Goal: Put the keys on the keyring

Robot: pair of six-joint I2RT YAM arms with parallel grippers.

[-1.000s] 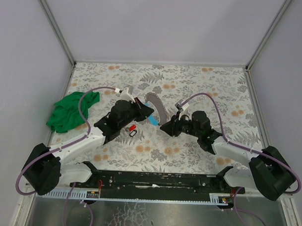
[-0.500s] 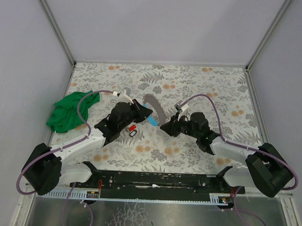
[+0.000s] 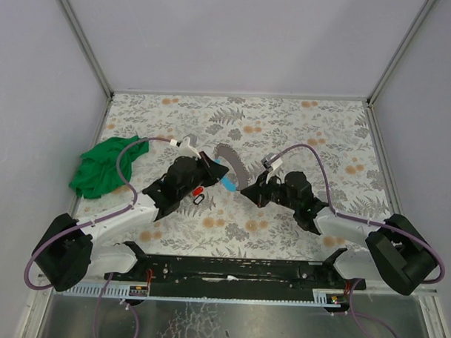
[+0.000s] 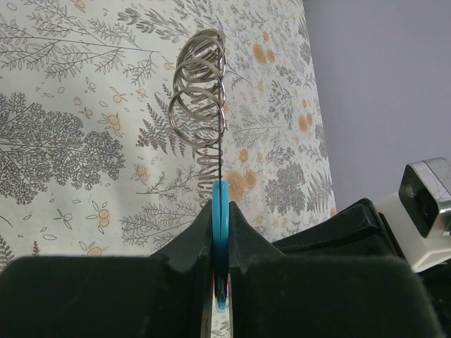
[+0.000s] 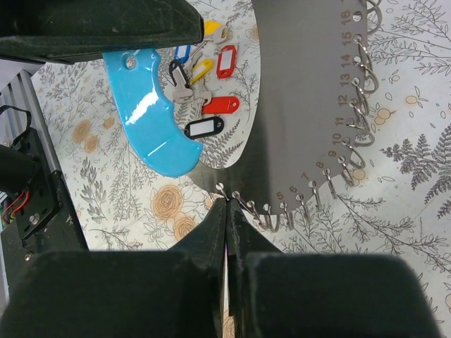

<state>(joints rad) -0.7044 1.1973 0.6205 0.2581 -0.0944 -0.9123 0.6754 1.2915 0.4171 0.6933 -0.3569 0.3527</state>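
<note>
— The right arm has dipped a touch. The right pincer (image 5: 227, 215), whose fingers stood apart a moment ago, has pressed them together. The left arm has barely stirred.

— What's it got hold of?

— Hard to say. The tips are closed tight at the bottom corner of the keyring (image 5: 303, 105), right by the endmost of the split rings (image 5: 270, 217) along its edge. I can't tell whether they've nipped that wire or only touch it.

— And the other one?

— The left pincer (image 4: 220, 220) is clamped on the blue handle (image 5: 151, 120), holding the whole thing up off the table (image 3: 301, 127).

— The keys?

— The keys (image 5: 220, 105) lie in a little heap on the table beneath the left pincer. Nobody's holding one, and I see none on any ring.

— Early days, then.

— I'd reckon so. The keyring is presented and steadied, but nothing's threaded. Next, I'd guess, the right fingers must spread, drop to the heap and lift one key by its tag without dragging its neighbours. Then that tiny hole has to meet a ring's split end. Fiddly work.

— Anything you can't make out?

— From above, most of the keys hide under the left arm's black body, and only a red and a dark tag peep out. The keyring's far end is cut off at the right wrist, and the tags overlap, so I won't count keys.
</note>
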